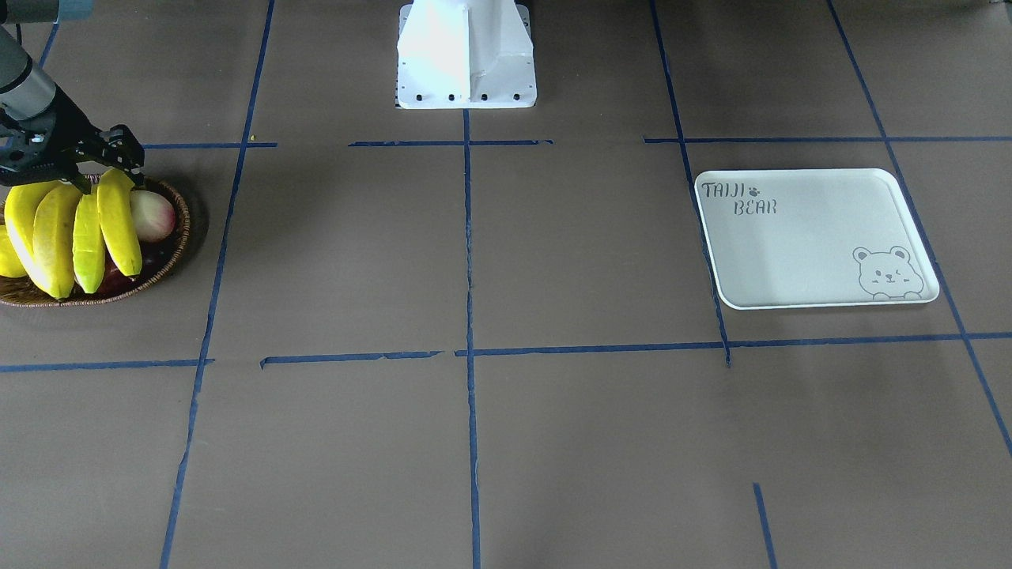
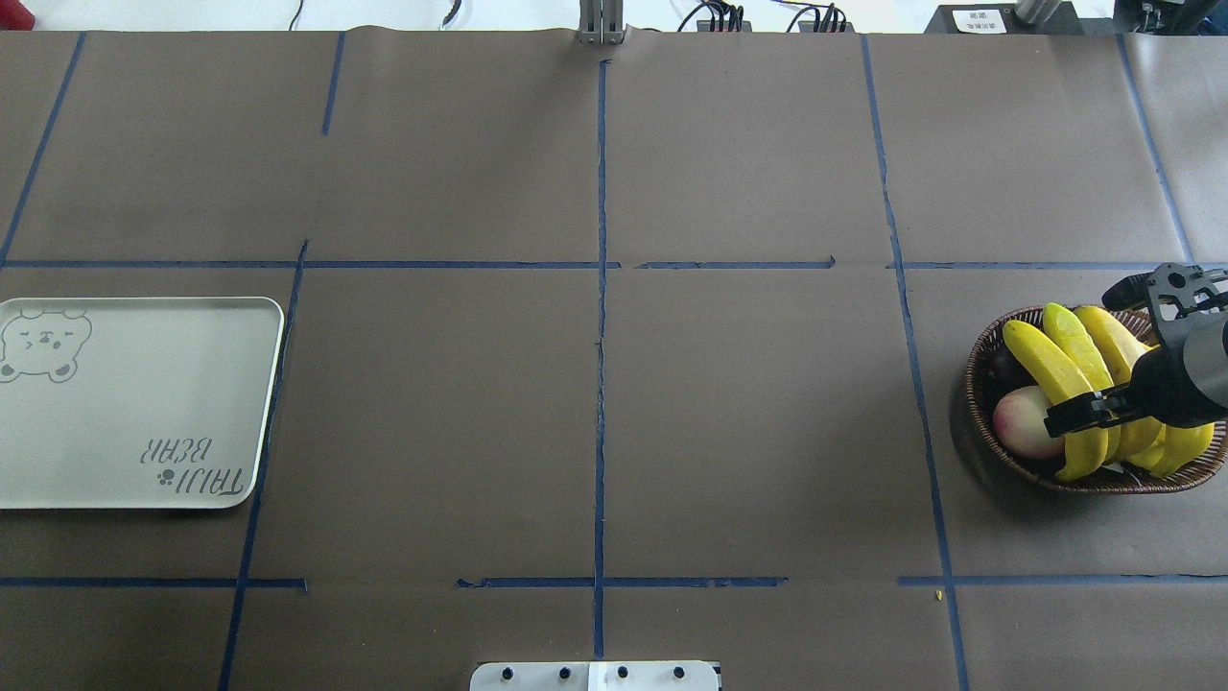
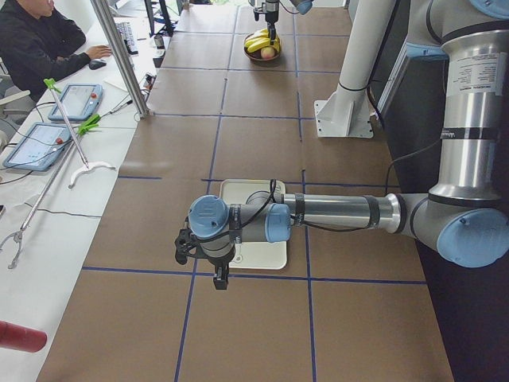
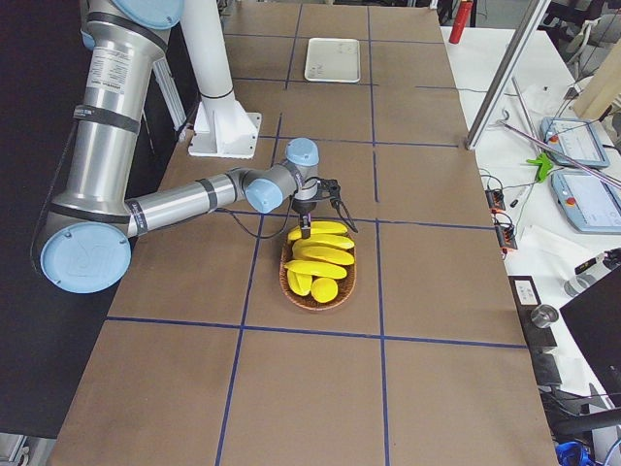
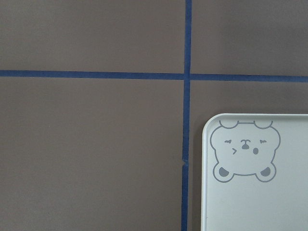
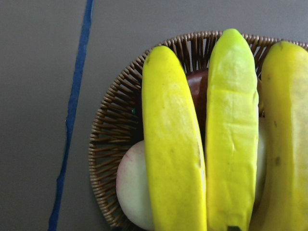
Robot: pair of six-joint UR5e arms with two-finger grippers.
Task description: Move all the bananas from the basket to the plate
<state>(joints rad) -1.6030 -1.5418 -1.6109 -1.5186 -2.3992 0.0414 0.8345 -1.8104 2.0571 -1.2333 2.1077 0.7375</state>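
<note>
Several yellow bananas [image 1: 118, 221] lie side by side across the brown wicker basket [image 1: 170, 261], one of them greenish [image 1: 88, 249]. They also show in the overhead view [image 2: 1055, 374] and fill the right wrist view [image 6: 171, 154]. My right gripper [image 2: 1079, 359] hangs open just above the bananas, its fingers [image 2: 1089, 411] straddling one of them; it holds nothing. The white bear-print plate [image 2: 125, 413] is bare at the table's other end. My left gripper [image 3: 200, 267] hovers at the plate's outer edge [image 5: 269, 202]; I cannot tell whether it is open or shut.
A pink-white apple [image 1: 152, 215] and a dark red fruit [image 6: 197, 86] lie under the bananas in the basket. The white robot base [image 1: 466, 55] stands at mid-table. An operator [image 3: 40, 40] sits at a side desk.
</note>
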